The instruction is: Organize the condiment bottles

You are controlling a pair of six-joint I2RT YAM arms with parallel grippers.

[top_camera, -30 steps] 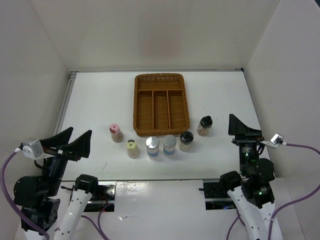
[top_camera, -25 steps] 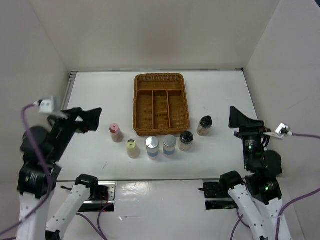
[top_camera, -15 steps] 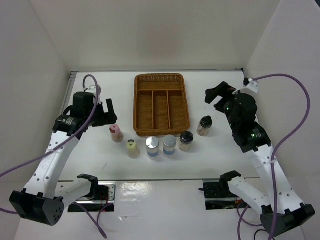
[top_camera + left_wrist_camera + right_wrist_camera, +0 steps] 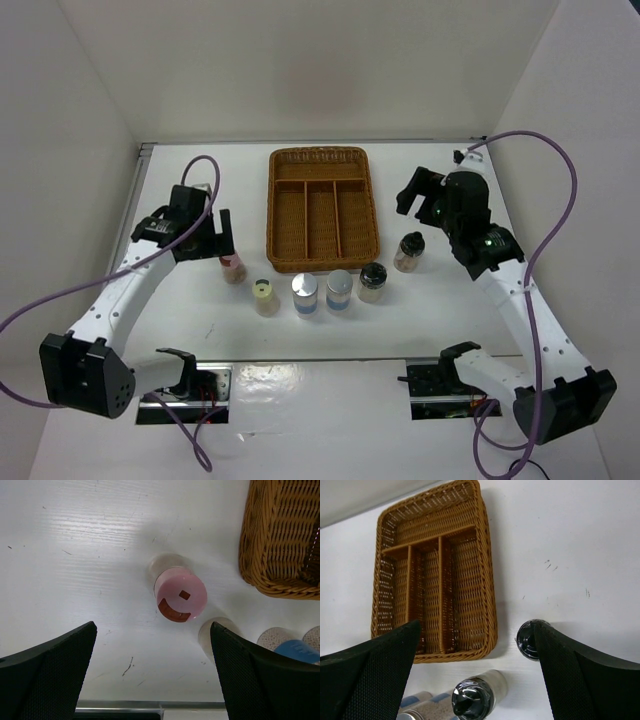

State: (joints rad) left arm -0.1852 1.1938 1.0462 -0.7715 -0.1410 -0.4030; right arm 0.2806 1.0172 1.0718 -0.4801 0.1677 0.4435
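Six shaker jars stand in a loose row in front of the wicker tray (image 4: 322, 208). From the left: the pink-capped jar (image 4: 232, 266), the pale-yellow-capped jar (image 4: 265, 296), two silver-capped jars with blue bands (image 4: 304, 294) (image 4: 339, 289), and two black-capped jars (image 4: 373, 281) (image 4: 409, 250). My left gripper (image 4: 197, 238) is open and empty, high above the pink cap (image 4: 180, 594). My right gripper (image 4: 428, 198) is open and empty above the right black-capped jar (image 4: 529, 639), whose cap is partly hidden behind my right finger (image 4: 590, 675). The other black-capped jar (image 4: 472, 698) shows below it.
The tray has three long compartments and one cross compartment (image 4: 435, 595), all empty. Its corner (image 4: 280, 540) lies right of the pink jar. White walls enclose the table on three sides. A metal strip (image 4: 120, 705) runs along the near edge.
Both arms have come down over the table. The left gripper now hangs over the pink jar, the right over the right black-capped jar. No jars moved.
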